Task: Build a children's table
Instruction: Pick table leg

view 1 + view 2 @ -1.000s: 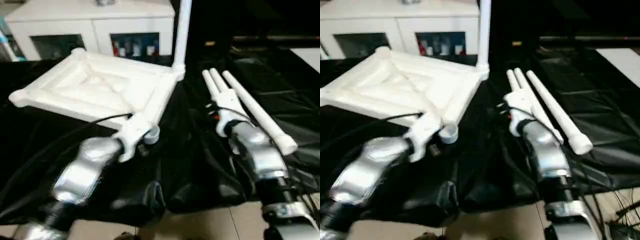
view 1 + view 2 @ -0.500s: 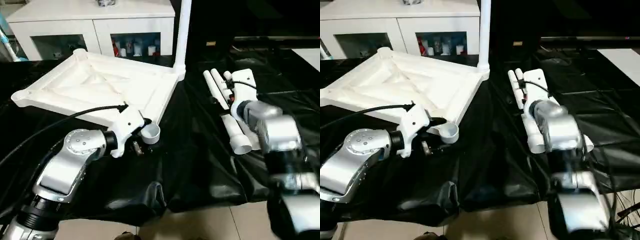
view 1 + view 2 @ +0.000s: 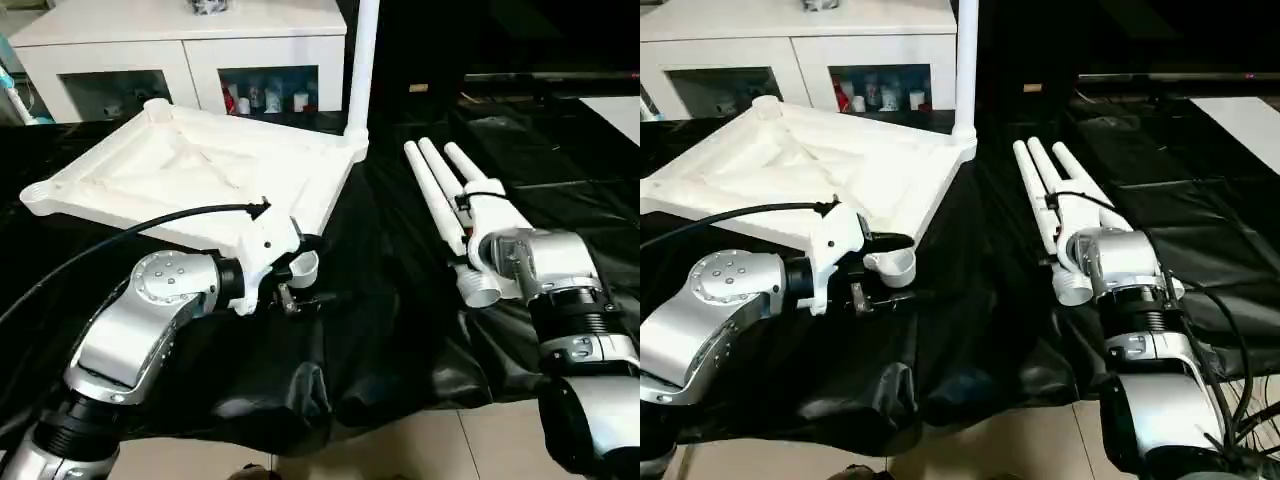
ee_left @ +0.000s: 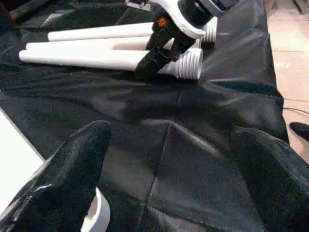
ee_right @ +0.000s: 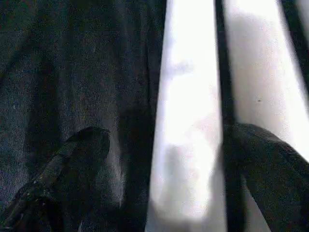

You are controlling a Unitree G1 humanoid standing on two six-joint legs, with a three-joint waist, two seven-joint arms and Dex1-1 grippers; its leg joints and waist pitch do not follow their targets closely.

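Observation:
The white table top [image 3: 190, 175] lies underside up on the black cloth, with one leg [image 3: 362, 60] standing upright in its far right corner socket. Three more white legs [image 3: 440, 190] lie side by side to the right. My left gripper [image 4: 169, 140] is open beside the near corner socket [image 3: 300, 265], whose rim sits against one finger [image 4: 72, 169]; nothing is between the fingers. Over the thick ends of the lying legs, my right gripper [image 5: 164, 140] is open with its fingers [image 5: 72, 159] straddling one leg [image 5: 188, 111] without closing on it.
A white glass-door cabinet [image 3: 180, 50] stands behind the table top. The black cloth [image 3: 390, 330] hangs over the near table edge above the tiled floor [image 3: 400, 445]. A cable [image 3: 130, 235] runs along my left arm. A pale surface [image 3: 620, 110] sits at far right.
My right wrist has turned and dropped onto the near ends of the lying legs, fingers now astride one. My left gripper shifted slightly by the corner socket. The camera barely moved.

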